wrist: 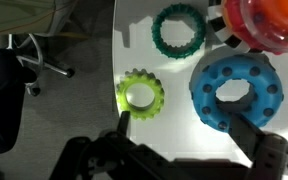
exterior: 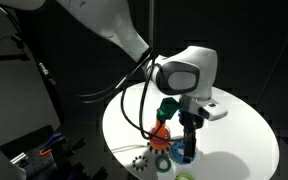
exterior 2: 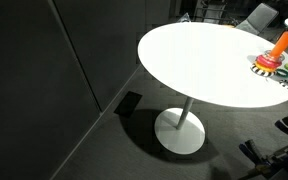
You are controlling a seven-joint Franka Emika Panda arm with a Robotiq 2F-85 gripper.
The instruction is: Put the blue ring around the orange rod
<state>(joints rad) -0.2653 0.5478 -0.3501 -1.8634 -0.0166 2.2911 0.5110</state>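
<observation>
Your gripper [wrist: 184,150] is wide open and holds nothing. The blue ring [wrist: 236,90] lies flat on the table [wrist: 179,72], just ahead, nearer one finger. The orange rod [wrist: 282,10] stands just past the ring.

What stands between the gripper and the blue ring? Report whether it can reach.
Likely yes. In the wrist view the gripper hangs open right by the blue ring, which lies flat and uncovered on the table; the yellow-green toothed ring beside it leaves room.
</observation>
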